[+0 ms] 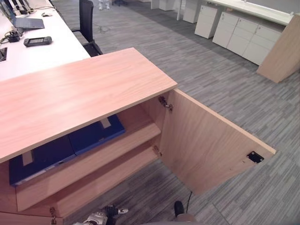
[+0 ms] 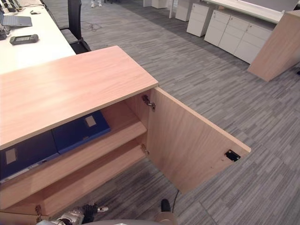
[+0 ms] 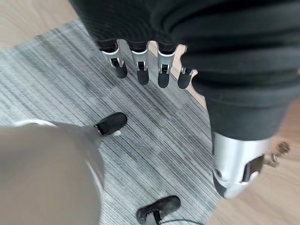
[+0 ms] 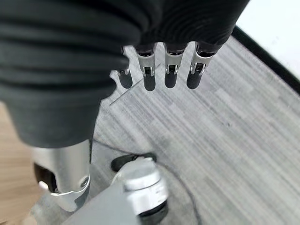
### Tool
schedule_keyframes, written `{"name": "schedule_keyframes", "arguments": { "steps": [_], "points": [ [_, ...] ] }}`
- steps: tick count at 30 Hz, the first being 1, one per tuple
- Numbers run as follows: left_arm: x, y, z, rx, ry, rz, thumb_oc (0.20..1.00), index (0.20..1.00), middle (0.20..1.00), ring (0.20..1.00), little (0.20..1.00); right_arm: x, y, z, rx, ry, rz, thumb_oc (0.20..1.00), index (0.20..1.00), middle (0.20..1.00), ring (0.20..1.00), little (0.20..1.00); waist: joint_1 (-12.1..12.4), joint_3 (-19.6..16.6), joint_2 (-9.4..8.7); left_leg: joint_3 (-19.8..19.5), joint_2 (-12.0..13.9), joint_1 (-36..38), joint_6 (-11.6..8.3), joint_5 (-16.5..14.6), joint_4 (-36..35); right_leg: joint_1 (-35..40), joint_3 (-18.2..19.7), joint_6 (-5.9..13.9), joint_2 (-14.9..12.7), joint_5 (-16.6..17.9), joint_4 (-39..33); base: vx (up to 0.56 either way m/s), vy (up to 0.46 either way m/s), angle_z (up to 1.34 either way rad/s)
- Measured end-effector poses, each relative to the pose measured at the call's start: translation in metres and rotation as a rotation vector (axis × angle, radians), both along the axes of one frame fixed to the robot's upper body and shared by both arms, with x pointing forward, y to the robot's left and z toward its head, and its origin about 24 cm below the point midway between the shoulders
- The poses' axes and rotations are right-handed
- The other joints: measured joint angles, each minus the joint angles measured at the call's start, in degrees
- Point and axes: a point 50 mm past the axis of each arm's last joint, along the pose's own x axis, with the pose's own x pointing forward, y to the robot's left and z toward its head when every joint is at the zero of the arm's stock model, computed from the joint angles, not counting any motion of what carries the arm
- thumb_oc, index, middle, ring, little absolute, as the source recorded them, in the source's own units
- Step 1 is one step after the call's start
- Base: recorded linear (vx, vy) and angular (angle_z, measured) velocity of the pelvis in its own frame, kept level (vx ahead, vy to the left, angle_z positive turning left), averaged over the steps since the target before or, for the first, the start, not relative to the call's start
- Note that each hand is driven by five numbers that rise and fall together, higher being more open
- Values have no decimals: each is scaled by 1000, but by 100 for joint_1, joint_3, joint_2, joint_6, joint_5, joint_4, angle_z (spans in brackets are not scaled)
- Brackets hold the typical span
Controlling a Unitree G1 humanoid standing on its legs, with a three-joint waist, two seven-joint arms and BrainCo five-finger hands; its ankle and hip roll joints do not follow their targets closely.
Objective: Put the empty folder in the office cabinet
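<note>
Already shelved, two blue folders (image 1: 65,145) lie flat inside the open cabinet (image 1: 84,93), beyond both hands (image 3: 140,70) (image 4: 159,70), fingers relaxed, empty.

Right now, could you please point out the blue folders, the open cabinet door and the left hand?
blue folders (image 1: 93,133): left eye view, cover of the right one on the upper shelf.
cabinet door (image 1: 201,145): left eye view, inner face.
left hand (image 3: 164,70): left wrist view, a finger.

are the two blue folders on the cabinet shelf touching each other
Touching. In the right eye view the right blue folder and the left blue folder lie flat side by side on the upper shelf, edges meeting with no gap.
</note>
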Motion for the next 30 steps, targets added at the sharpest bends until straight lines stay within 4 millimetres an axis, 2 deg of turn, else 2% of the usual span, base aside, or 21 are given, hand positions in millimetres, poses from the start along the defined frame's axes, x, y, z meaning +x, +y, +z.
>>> {"name": "schedule_keyframes", "arguments": {
  "steps": [3,5,6,7,8,9,10,11,12,13,14,15,17,20,21,25,30],
  "points": [
    [-5,11,1,14,3,58,1000,1000,1000,1000,1000,12,1,3,1,-82,-18,1000,1000,1000,1000,1000,-46,125,-106,227,-82,119,78,-74,-20,-41,128,58,-41,85,32,-106,61,-41],
    [-3,16,3,23,-8,75,1000,1000,1000,1000,1000,13,0,5,-3,-110,-32,1000,1000,1000,1000,1000,-93,223,-190,329,-192,172,142,-113,-26,-50,150,128,-143,175,46,-126,25,-32],
    [-2,16,3,26,-17,75,1000,1000,1000,1000,1000,12,-3,5,-8,-119,-88,1000,1000,1000,1000,1000,-90,277,-214,459,-277,194,171,-134,-32,-159,62,163,-188,373,85,-146,31,-41],
    [0,14,3,24,-24,74,1000,1000,1000,1000,1000,16,-7,5,-18,-128,-115,1000,1000,1000,1000,1000,-100,347,-226,546,-250,113,309,-200,147,-220,72,209,-196,653,50,-179,39,-53],
    [1,11,3,15,-27,73,1000,1000,1000,1000,1000,21,-12,7,-28,-143,-143,1000,1000,1000,1000,1000,-100,455,-90,618,-227,94,317,-220,159,-298,57,313,-172,910,44,-76,36,-34],
    [0,8,2,9,-22,74,1000,1000,1000,1000,1000,22,-15,7,-39,-144,-159,1000,1000,1000,1000,1000,-118,492,-14,635,-245,104,343,-203,127,-288,26,326,-186,990,16,-40,33,-15],
    [-2,7,1,5,-18,76,1000,1000,1000,1000,1000,18,-18,7,-48,-129,-173,1000,1000,1000,1000,1000,-115,482,41,671,-249,131,419,-140,64,-264,-66,345,-207,857,32,-15,24,-8],
    [-7,7,0,3,-10,82,1000,1000,1000,1000,1000,15,-22,8,-56,-114,-200,1000,1000,1000,1000,1000,-65,477,122,778,-224,209,427,-61,-69,-279,-149,309,-185,577,210,27,28,-29],
    [-16,5,-3,-4,4,91,1000,1000,1000,1000,1000,17,-35,12,-93,-125,-252,1000,1000,1000,1000,1000,17,466,325,905,-158,233,423,-58,-86,-303,-294,100,-66,14,662,39,-17,-40],
    [-22,4,-4,-8,22,98,1000,1000,1000,1000,1000,22,-40,14,-107,-139,-256,1000,1000,1000,1000,1000,25,444,336,923,-153,235,398,-76,-85,-267,-355,134,-28,-153,716,49,-15,-46],
    [-32,4,-6,-9,50,123,1000,1000,1000,1000,1000,28,-48,18,-136,-161,-269,1000,1000,1000,1000,1000,11,419,389,976,-154,254,356,-102,-86,-267,-367,82,-7,-244,568,70,-41,-30],
    [-41,1,-8,-21,71,149,1000,1000,1000,1000,1000,38,-56,23,-162,-189,-262,1000,1000,1000,1000,1000,6,425,434,983,-131,224,341,-104,-85,-219,-365,35,50,-190,438,114,-25,-19],
    [-48,-7,-11,-45,92,156,1000,1000,1000,1000,1000,42,-69,30,-206,-208,-266,1000,1000,1000,1000,1000,32,341,594,976,-35,265,290,-79,-80,-61,-378,-90,207,-80,182,159,-47,-9],
    [-58,-11,-13,-68,104,206,1000,1000,1000,1000,1000,52,-84,41,-254,-261,-273,1000,1000,1000,1000,1000,21,218,652,1043,135,509,134,-177,-82,278,-379,-172,405,-23,-181,117,-43,-18],
    [-58,-11,-13,-70,103,210,1000,1000,1000,1000,1000,59,-94,50,-300,-317,-261,1000,1000,1000,1000,1000,14,71,608,1084,172,494,121,-185,-83,312,-352,-187,472,-9,-242,65,-42,-16],
    [-45,-11,-11,-72,65,196,1000,1000,1000,1000,1000,82,-111,80,-391,-496,-199,1000,1000,1000,1000,1000,-93,-328,452,1120,189,521,132,-180,-41,399,-321,-268,516,81,-404,56,-43,-8],
    [-41,-12,-11,-73,54,191,1000,1000,1000,1000,1000,93,-113,88,-414,-545,-181,1000,1000,1000,1000,1000,-119,-337,424,1195,137,535,157,-210,-81,395,-222,-237,469,100,-414,19,-14,-8]
  ]
}}
